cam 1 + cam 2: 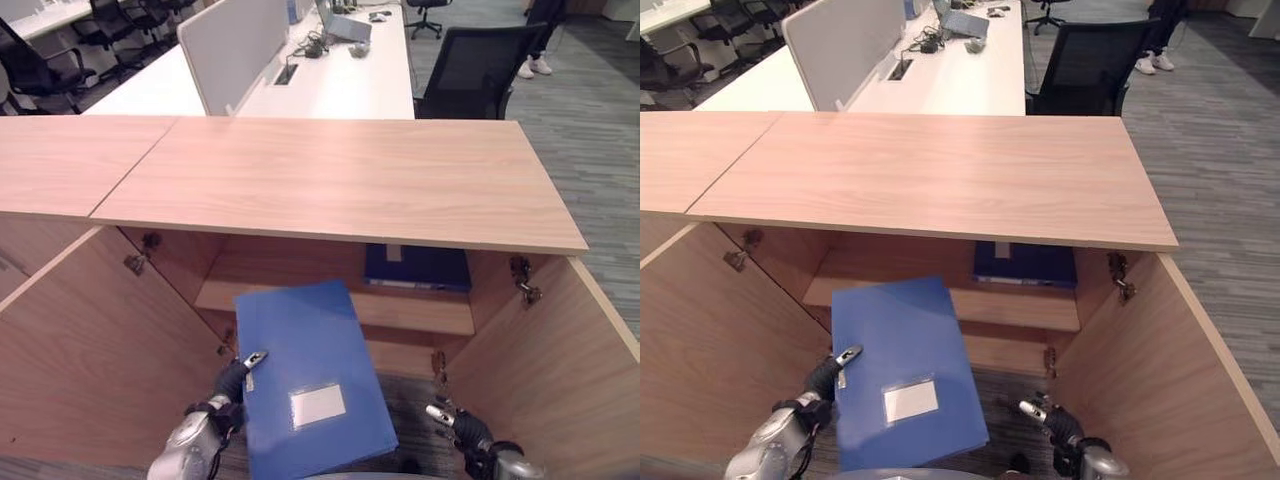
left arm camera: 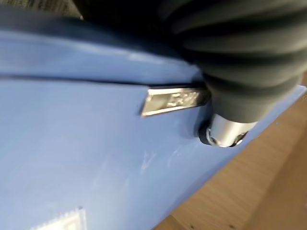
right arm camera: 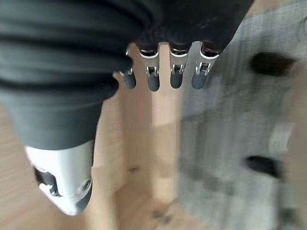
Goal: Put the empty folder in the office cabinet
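We hold the blue folder [image 1: 312, 375] by its left edge in our left hand [image 1: 232, 381], thumb pinched on its face, tilted before the open cabinet [image 1: 330, 180]. A darker folder [image 1: 418, 268] lies on the far shelf [image 1: 400, 308]. Our right hand [image 1: 452, 418] hangs near right, fingers relaxed.

My left hand [image 1: 232, 385] fingers hidden under blue folder [image 1: 310, 375], folder's near edge cut off, dark folder [image 1: 418, 267] half-hidden beneath cabinet top [image 1: 340, 180]
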